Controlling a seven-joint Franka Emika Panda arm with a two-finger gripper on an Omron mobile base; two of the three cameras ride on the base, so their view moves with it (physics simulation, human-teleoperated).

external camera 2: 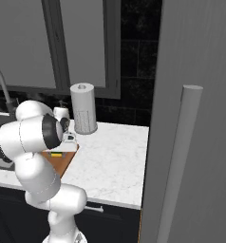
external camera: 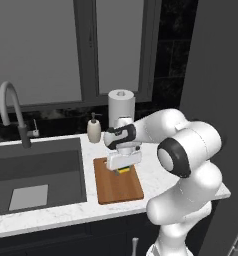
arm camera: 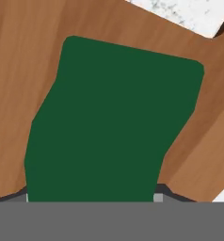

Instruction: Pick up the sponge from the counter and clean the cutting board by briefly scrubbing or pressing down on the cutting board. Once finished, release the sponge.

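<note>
Brown wooden cutting board [external camera: 118, 187] carries the small yellow sponge with dark green top [external camera: 123, 170] at its far end, pinched by the two-finger gripper [external camera: 122, 169]. Scrubbing looks underway; next, press briefly, then open the fingers there.

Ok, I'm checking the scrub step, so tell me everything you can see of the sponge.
The sponge is a small rectangular block with a dark green top layer over a yellow body; the yellow shows as a thin strip in the left base view. It sits on the brown wooden cutting board, near the board's far end, directly under the gripper. In the hand view its green top lies flat over wood. The fingertips show on both sides of the sponge, gripping it.
</note>
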